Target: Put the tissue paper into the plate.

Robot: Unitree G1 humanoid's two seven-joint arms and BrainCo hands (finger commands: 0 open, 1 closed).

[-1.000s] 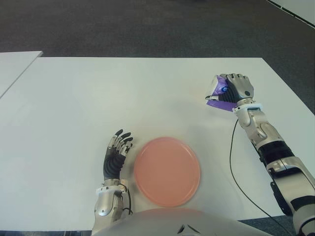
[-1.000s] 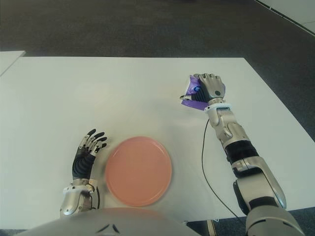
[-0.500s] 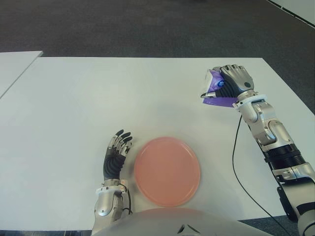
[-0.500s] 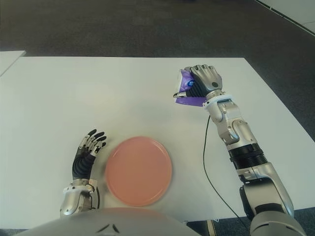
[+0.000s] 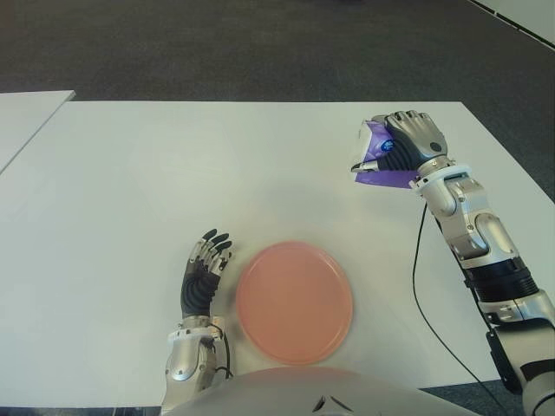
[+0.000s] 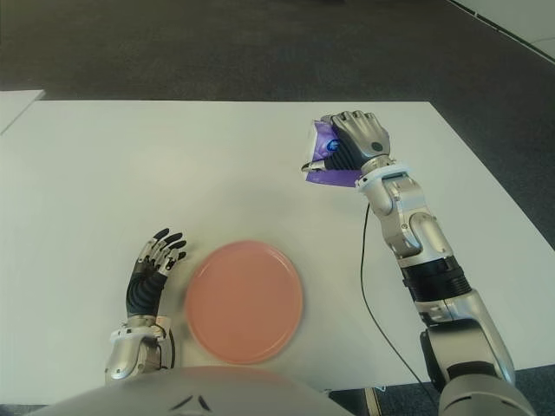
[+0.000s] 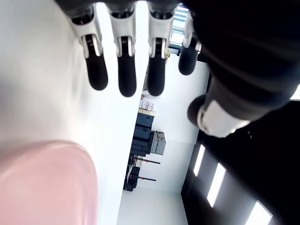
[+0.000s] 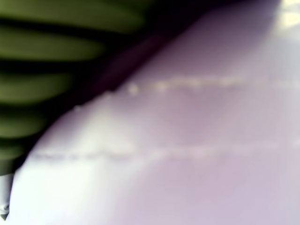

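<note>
Right hand (image 5: 414, 143) clenched around purple tissue packet (image 5: 375, 165) above white table (image 5: 173, 173); left hand (image 5: 204, 273) relaxed, empty, beside pink plate (image 5: 295, 302).

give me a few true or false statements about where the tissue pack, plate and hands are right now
1. The right robot hand grips the purple tissue pack. True.
2. The tissue pack already lies in the pink plate. False: the plate holds nothing; the pack is in the hand over the far right of the white table.
3. The left robot hand shows just left of the plate, fingers spread, holding nothing. True.
4. The plate sits at the table's far edge. False: it is near the robot's body.
</note>
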